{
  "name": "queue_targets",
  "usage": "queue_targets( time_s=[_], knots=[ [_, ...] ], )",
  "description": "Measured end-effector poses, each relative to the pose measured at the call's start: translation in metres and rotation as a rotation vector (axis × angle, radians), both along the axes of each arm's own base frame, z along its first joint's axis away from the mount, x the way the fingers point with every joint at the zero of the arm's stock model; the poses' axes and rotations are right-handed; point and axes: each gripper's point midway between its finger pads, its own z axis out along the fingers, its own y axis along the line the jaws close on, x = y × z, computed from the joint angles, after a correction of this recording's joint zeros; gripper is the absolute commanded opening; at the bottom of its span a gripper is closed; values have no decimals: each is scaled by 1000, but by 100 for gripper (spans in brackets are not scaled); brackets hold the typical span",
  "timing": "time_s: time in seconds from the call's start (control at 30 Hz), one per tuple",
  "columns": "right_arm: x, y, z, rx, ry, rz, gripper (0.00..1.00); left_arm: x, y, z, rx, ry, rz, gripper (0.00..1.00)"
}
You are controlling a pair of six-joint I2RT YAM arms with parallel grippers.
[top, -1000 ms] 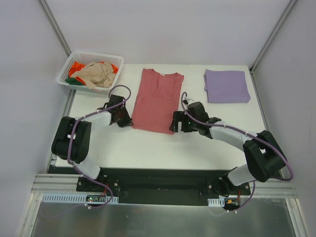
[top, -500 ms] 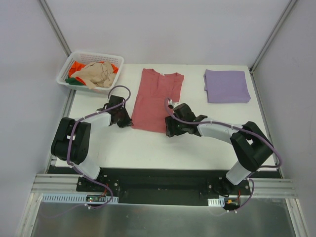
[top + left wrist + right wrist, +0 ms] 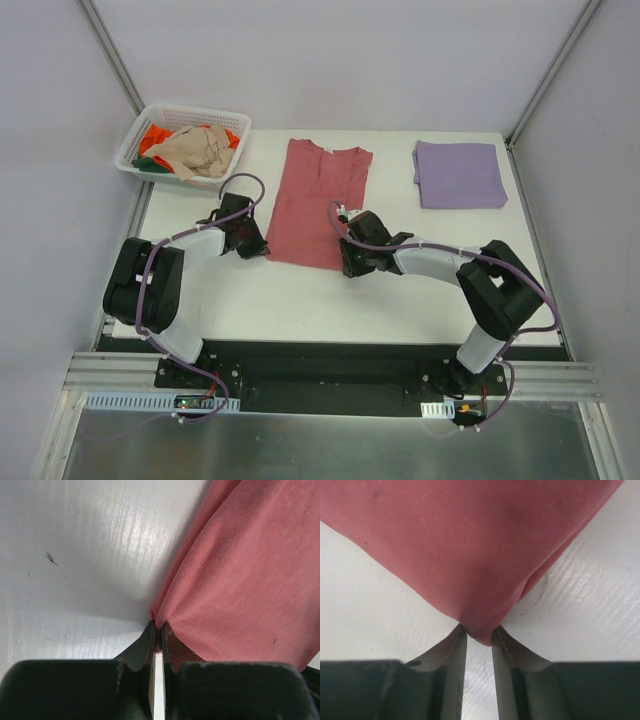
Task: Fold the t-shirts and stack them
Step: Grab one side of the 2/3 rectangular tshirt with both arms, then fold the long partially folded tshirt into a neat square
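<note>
Near edge: left hand (image 3: 156, 628) pinched shut on the hem corner of the dusty rose-red cloth t-shirt (image 3: 318, 200), right hand (image 3: 479, 633) narrowed on the opposite corner | shirt lay flat at the middle of the white table (image 3: 300, 300) | step, by judgement: hem-to-collar fold starting; next, lift both corners level | far right: folded lavender cloth t-shirt (image 3: 460, 173)

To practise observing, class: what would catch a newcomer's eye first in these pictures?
The rose-red t-shirt lying mid-table, one near corner pinched by the left gripper and the right gripper closing on the other. Then the folded lavender t-shirt far right, and the white basket of crumpled shirts far left.
</note>
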Motion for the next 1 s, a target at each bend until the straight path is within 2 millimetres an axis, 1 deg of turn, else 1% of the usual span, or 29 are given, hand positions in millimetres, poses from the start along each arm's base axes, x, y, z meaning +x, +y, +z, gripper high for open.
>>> queue_targets(
  time_s=[0.07,0.1,0.13,0.2,0.27,0.33,0.4,0.43,0.5,0.6,0.7,0.8,0.87,0.93,1.0],
  knots=[
    [1,0,-1,-6,-4,6,13,0,0,0,0,0,0,0],
    [1,0,-1,-8,-6,8,5,0,0,0,0,-1,0,0],
    [0,0,-1,-11,-6,12,0,0,0,0,0,-1,0,0],
    [-3,0,-2,-17,0,20,0,-2,1,2,-1,-3,0,0],
    [-11,2,0,-22,12,36,0,-10,4,5,5,-7,9,0],
    [-27,6,8,-9,40,71,0,-22,10,12,10,-23,24,0],
    [-43,13,24,38,66,108,0,-38,17,27,5,-68,46,0],
    [-54,17,36,82,93,134,0,-43,19,36,1,-97,54,0],
    [-73,24,59,163,132,179,1,-54,24,60,-19,-179,74,0],
    [-106,34,97,304,206,268,0,-69,31,96,-57,-310,106,0],
    [-140,39,127,410,291,368,0,-86,38,128,-92,-421,132,0],
    [-165,43,146,487,372,438,1,-101,43,148,-117,-498,140,0],
    [-177,46,157,534,425,467,0,-110,45,156,-128,-527,138,0],
    [-184,48,169,577,457,486,0,-115,46,163,-131,-538,138,0],
    [-187,49,179,610,466,497,0,-116,47,168,-131,-539,138,0]
  ],
)
